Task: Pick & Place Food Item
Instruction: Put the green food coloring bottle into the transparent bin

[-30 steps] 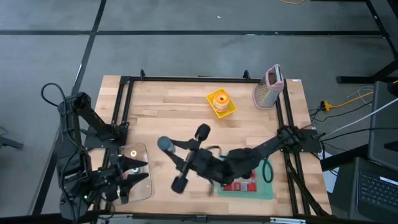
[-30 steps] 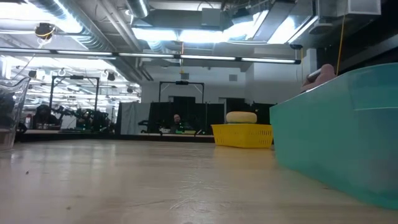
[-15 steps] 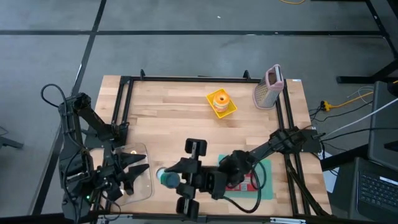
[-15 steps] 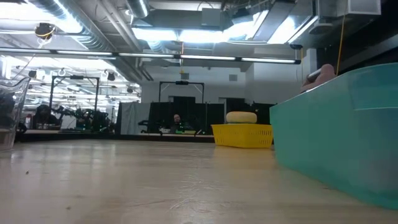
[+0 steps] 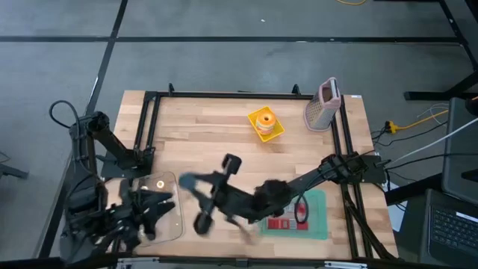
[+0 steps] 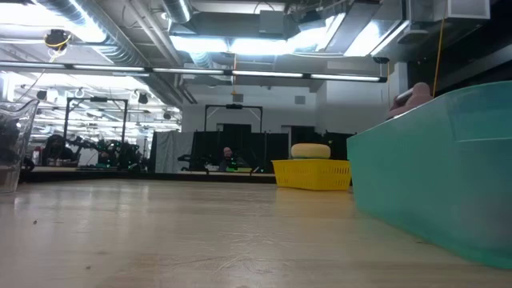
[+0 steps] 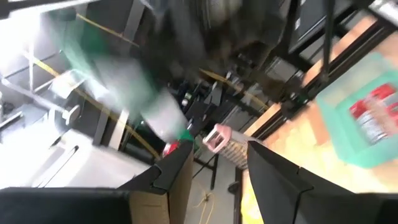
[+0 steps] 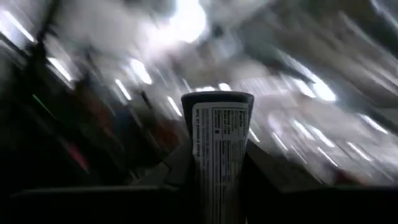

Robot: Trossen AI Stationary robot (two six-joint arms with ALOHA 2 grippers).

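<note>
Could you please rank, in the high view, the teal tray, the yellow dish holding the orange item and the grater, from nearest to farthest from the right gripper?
Measured from the right gripper, which is shut on a labelled tube:
1. Teal tray, near table edge, on the right arm's side.
2. Yellow dish, far-centre of the table.
3. Grater, far right corner.

Two dark, matte-black jointed arms of slim tubular links and chunkier cylindrical joints. Left arm (image 5: 112, 149) trailing looped black cables near its base. Right arm (image 5: 299, 183) ending in blocky black housings. Flat, angular black fingers (image 7: 273, 174) with straight edges.
</note>
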